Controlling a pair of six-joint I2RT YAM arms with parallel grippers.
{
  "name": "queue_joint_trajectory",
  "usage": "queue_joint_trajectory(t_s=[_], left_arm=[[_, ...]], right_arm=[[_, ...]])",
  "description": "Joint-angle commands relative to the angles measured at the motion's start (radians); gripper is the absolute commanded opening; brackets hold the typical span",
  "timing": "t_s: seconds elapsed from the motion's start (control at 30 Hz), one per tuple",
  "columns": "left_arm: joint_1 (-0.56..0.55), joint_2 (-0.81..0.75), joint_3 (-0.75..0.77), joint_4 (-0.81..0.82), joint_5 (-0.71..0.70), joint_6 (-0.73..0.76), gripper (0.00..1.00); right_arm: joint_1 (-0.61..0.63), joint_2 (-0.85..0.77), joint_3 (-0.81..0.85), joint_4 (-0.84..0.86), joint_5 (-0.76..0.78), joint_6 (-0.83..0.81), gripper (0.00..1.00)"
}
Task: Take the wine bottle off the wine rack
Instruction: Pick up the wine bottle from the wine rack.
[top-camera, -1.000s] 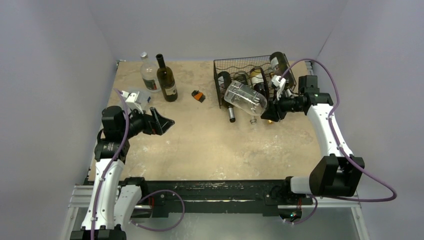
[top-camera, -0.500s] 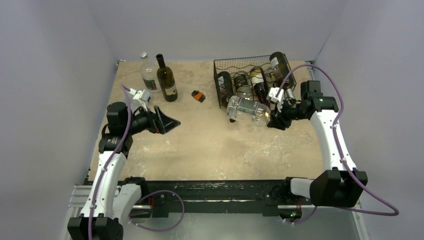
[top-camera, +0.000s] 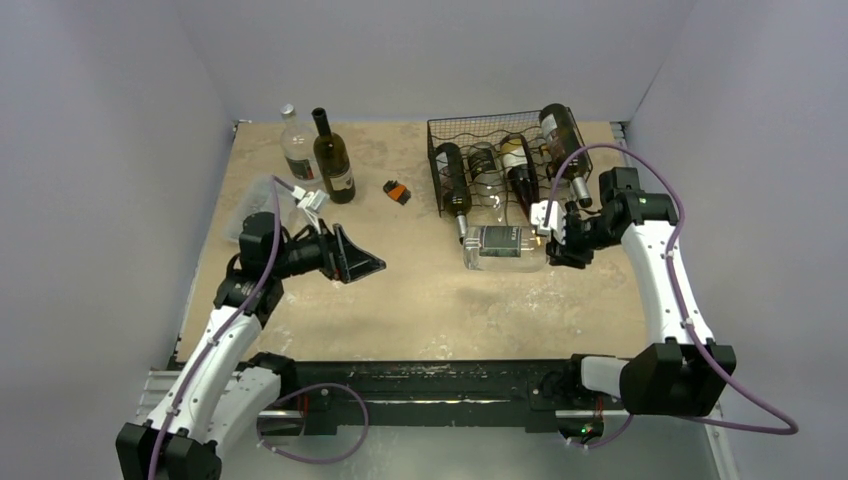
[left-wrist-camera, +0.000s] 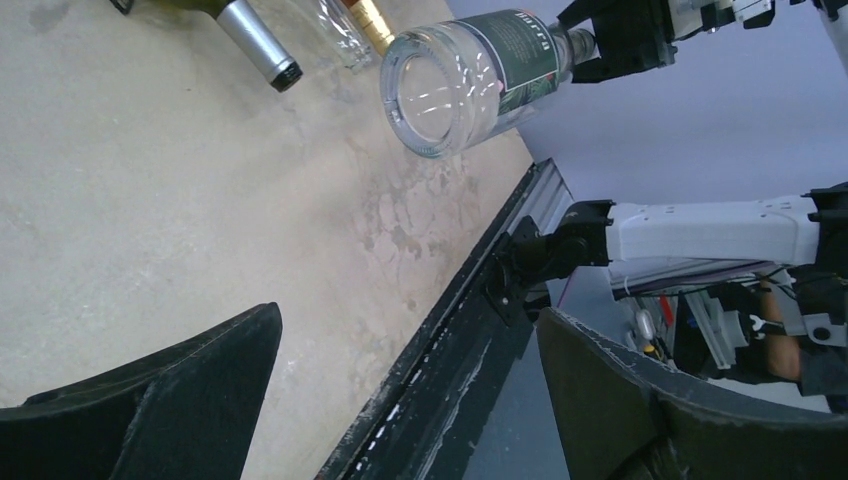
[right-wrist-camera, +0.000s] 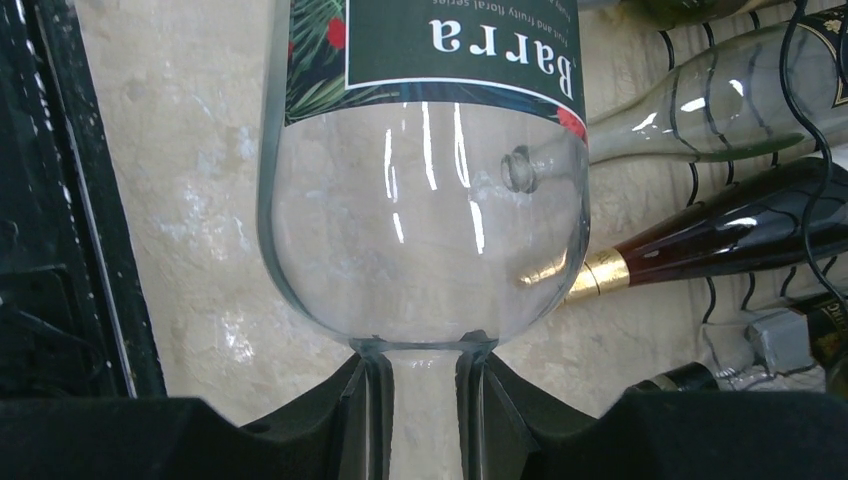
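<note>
Worktop (top-camera: 420, 290): beige, mottled like stone, walled on three sides.
Far left: a clear plastic bottle (top-camera: 296, 148) and a dark wine bottle (top-camera: 334, 160), both upright, just beside each other.
Far middle: a small orange-and-black thing (top-camera: 398, 191), lying flat.
Far right: the black wine rack (top-camera: 480, 121), standing on the worktop.
Just near of the rack: a clear bottle (top-camera: 505, 248) on its side, base to the left; whether it rests on the worktop cannot be told.

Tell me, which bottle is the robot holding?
The clear bottle with the green Barra label, in front of the wine rack. Only its neck sits between the right fingers.
</note>
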Motion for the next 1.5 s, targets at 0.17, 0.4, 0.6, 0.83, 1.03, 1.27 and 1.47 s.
queue_joint_trajectory(t_s=[0.17,0.4,0.6,0.83,1.03,1.27,1.47], left_arm=[[-0.139,0.004,-0.01,0.118,-0.063,-0.102,1.0],[-0.22,0.055,-0.002,0.209,-0.082,-0.129,1.0],[-0.29,0.109,0.032,0.249,-0.111,-0.136,1.0],[-0.395,0.209,0.062,0.295,-0.157,-0.139,1.0],[-0.507,0.294,0.082,0.345,-0.236,-0.097,1.0],[-0.624,0.392,0.08,0.484,-0.313,0.03,1.0],[-0.63,0.443,0.07,0.518,-0.352,0.006,1.0]], right_arm=[[0.024,-0.113,0.034,0.035,-0.022,-0.215,0.0],[0.042,-0.142,0.034,0.042,0.077,-0.328,0.0],[0.083,-0.16,0.03,0.02,0.149,-0.467,0.0],[0.166,-0.2,-0.012,0.052,0.26,-0.563,0.0],[0.227,-0.213,-0.007,0.059,0.317,-0.619,0.0],[0.282,-0.267,-0.04,0.103,0.393,-0.759,0.0],[0.33,-0.333,-0.086,0.156,0.488,-0.918,0.0]])
